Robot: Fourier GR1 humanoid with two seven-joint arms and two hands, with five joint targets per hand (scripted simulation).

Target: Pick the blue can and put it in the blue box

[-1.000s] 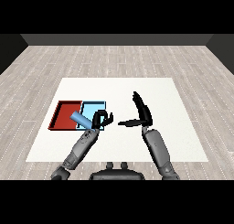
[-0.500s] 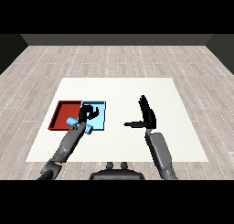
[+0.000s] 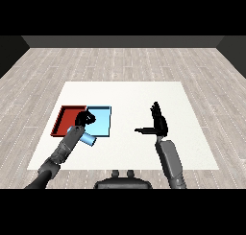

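Observation:
The blue can (image 3: 88,139) is tilted on its side at the front left corner of the light blue tray (image 3: 102,124), partly over the white table. My left hand (image 3: 85,118) sits just above it, over the seam between the two trays, with its fingers curled beyond the can. The left forearm crosses the can's left end and hides it. My right hand (image 3: 157,125) hovers over the table to the right of the trays, open, with its fingers straight up and its thumb pointing left.
The red tray (image 3: 66,120) lies against the blue tray's left side. The white table (image 3: 134,95) stands on a grey wooden floor, with its front edge just below both forearms.
My left hand has swung left and slightly away from me, from over the blue tray to the seam between the trays, and the can has moved towards me. The right hand has dropped a little and turned more upright.

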